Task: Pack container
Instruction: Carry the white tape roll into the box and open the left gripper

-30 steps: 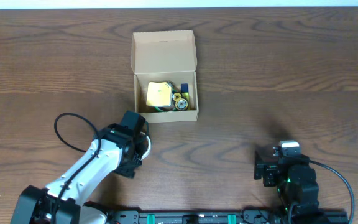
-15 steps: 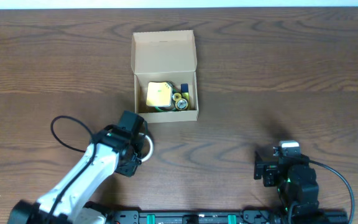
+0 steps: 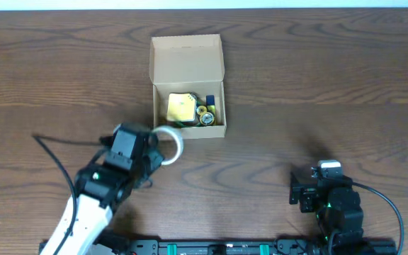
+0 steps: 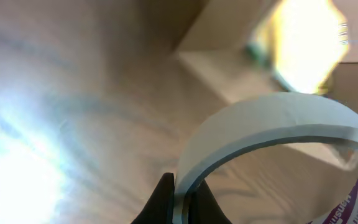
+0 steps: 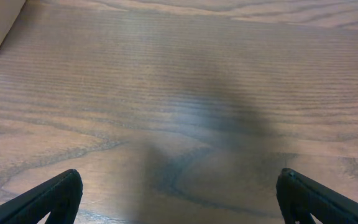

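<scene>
The container [image 3: 187,58] is a tan cardboard box with its flap lid open toward the back. It holds a yellow square pad [image 3: 180,108] and small rolls [image 3: 205,115]. My left gripper [image 3: 154,145] is shut on a white tape roll [image 3: 170,144] and holds it lifted just in front of the box's front left corner. In the left wrist view the jaws [image 4: 180,198] pinch the roll's rim [image 4: 272,121], with the box [image 4: 229,68] beyond. My right gripper [image 5: 179,196] is open and empty over bare table at the front right [image 3: 316,185].
The wooden table [image 3: 317,85] extends around the box. A black cable [image 3: 59,152] trails from the left arm. The table's front rail [image 3: 211,248] runs along the bottom edge.
My left gripper has lifted the white tape roll and carried it up toward the box's front edge. The right arm has not moved.
</scene>
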You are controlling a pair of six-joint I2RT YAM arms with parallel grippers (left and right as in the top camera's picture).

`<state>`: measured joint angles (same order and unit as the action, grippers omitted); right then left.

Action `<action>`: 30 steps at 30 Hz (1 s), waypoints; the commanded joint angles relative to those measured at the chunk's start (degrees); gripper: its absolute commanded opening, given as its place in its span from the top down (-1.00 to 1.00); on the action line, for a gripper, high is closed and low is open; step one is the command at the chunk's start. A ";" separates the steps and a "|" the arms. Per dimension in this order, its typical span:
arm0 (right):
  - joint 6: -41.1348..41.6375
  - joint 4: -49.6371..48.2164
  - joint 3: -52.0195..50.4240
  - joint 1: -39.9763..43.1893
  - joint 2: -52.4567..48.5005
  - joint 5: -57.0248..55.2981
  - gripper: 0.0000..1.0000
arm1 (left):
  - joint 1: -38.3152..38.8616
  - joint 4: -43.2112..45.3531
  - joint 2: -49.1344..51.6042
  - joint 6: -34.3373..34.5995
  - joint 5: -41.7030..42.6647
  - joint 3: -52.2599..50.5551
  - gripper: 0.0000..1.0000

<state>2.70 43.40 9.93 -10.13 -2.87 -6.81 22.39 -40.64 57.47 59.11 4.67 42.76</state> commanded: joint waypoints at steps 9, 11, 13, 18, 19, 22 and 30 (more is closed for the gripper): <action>-0.63 0.07 -0.46 0.39 0.35 0.20 -0.98 | 0.02 -0.50 30.64 -21.49 -7.82 31.67 0.85; -0.66 0.07 -0.46 0.39 0.35 0.20 -0.99 | 0.02 -0.81 34.99 -21.49 -7.61 34.10 0.85; -0.63 0.07 -0.46 0.39 0.35 0.20 -0.99 | 0.02 -0.76 39.10 -21.51 -6.45 35.60 0.85; -0.63 0.07 -0.46 0.42 0.35 0.17 -0.99 | 0.02 0.02 45.62 -21.97 -2.86 36.65 0.89; -0.63 0.07 -0.46 0.42 0.35 0.20 -0.99 | 0.04 0.92 46.51 -23.28 -1.38 36.65 0.88; -0.66 0.07 -0.46 0.42 0.35 0.20 -0.99 | 0.13 2.36 48.19 -25.31 1.70 36.65 0.88; -0.63 0.07 -0.46 0.39 0.35 0.20 -0.99 | 0.15 2.34 49.35 -26.91 3.39 36.65 0.48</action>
<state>2.70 43.40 9.93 -10.13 -2.87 -6.83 22.41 -38.35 105.71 33.39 7.33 78.02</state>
